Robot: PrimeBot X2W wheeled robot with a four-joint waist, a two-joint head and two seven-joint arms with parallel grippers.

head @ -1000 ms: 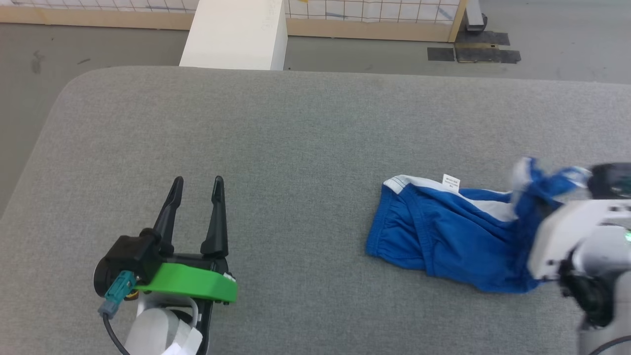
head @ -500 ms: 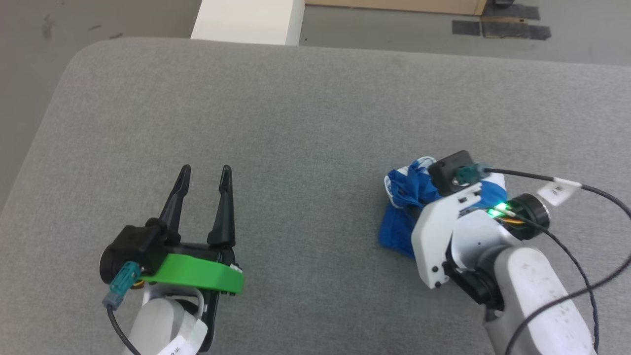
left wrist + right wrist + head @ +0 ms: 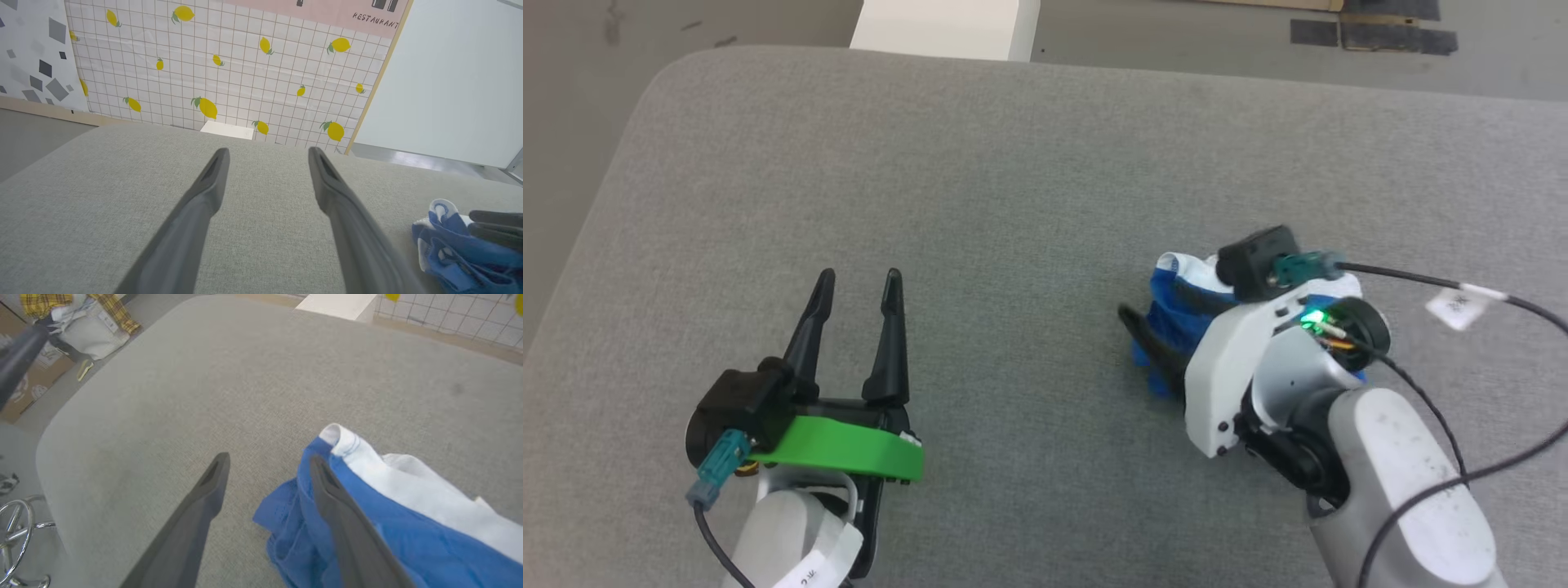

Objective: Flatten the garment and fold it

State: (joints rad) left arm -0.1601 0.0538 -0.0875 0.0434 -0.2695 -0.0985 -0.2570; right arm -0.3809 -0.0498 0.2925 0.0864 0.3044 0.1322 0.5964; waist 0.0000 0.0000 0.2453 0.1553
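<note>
Presently, garment [image 3: 392,522] lies bunched under right gripper [image 3: 269,457], jaws spread across its edge; left gripper [image 3: 858,274], also spread, well apart.

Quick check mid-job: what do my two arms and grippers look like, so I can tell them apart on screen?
The left gripper sits on a bright green bracket with a teal connector and black cable. The right gripper has a white housing, a green light and a tagged cable. Each has two long, tapering dark fingers.
</note>
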